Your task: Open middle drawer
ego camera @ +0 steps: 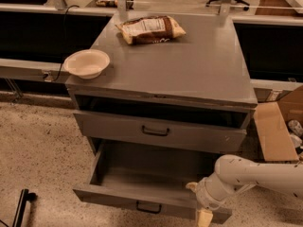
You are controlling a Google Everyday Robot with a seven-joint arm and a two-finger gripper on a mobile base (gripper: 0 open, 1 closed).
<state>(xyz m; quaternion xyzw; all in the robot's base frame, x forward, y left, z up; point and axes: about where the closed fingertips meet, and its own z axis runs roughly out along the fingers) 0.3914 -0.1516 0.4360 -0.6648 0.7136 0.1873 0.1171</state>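
Observation:
The middle drawer is a grey metal drawer with a small black bar handle. It stands pulled far out of the grey cabinet, and its inside looks empty. My gripper reaches in from the right on a white arm. It sits on the right part of the drawer's front panel, well right of the handle. One cream finger is inside the drawer and the other is in front of the panel, so the gripper is open around the front's upper edge.
Above it, another grey drawer with a black handle stands slightly out. A cream bowl and a snack bag lie on the cabinet top. A cardboard box stands on the right, and a black object lies on the speckled floor at left.

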